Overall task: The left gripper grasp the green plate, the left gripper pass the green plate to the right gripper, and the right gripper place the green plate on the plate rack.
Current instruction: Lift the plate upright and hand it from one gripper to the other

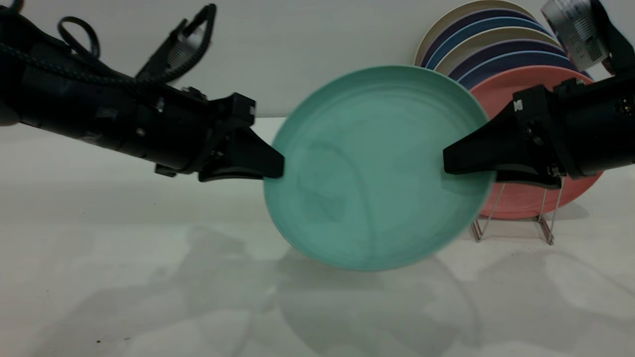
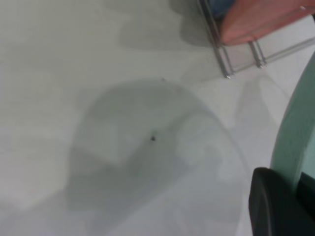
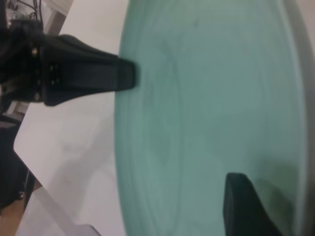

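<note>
1. The green plate [image 1: 377,168] hangs in the air above the tabletop [image 1: 124,277], nearly upright with its face to the exterior camera, between the two arms and just in front of the plate rack [image 1: 543,223].
2. The left tool [image 1: 270,168] is clamped on the plate's left rim, a thin edge hold that leaves the opposite rim free.
3. The right tool [image 1: 454,166] straddles that right rim, one jaw lying over the plate's face, but is still part open, so the left arm alone carries it: the handover point.
4. The rack holds a salmon-pink plate [image 1: 526,198] and others behind it, all upright; holding the green plate upright suits that slotting.
5. Judging by this, the left release comes once the right tool has closed.
</note>
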### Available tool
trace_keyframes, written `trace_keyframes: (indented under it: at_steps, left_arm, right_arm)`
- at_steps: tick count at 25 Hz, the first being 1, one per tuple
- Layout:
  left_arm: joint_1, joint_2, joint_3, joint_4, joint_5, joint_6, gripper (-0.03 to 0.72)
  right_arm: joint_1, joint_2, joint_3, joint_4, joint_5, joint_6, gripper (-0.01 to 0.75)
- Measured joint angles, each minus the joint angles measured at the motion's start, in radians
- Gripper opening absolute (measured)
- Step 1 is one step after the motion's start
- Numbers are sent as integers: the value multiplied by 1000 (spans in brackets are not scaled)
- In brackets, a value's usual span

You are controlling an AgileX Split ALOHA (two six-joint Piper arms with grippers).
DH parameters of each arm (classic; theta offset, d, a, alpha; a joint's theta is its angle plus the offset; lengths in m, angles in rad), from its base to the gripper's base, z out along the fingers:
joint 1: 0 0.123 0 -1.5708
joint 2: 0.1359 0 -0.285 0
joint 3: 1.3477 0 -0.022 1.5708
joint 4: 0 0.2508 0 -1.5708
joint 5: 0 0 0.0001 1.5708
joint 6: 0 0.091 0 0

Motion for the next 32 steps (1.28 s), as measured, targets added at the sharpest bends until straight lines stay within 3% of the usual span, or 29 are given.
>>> trace_keyframes:
  at_steps: [7,13,17,20,27,30,32]
  left_arm:
    - [-11,11,0,1,8,-1,14]
    - [-11,11,0,1,16,3,17]
    - [-11,11,0,0,36,8,56]
    - [-11,11,0,0,72,8,146]
    - [-11,11,0,25,120,8,498]
    - [-4,11,0,95,121,5,596]
    - [7,11,0,164,123,-8,620]
  right_arm:
    - [0,19,0,0,3,0,298]
    - [0,19,0,7,-17,20,95]
    - [-1,25,0,9,-37,23,83]
    - [0,25,0,7,-20,23,83]
    - [0,25,0,3,-13,22,83]
    - [0,25,0,3,-13,22,83]
    - [0,25,0,3,-13,19,83]
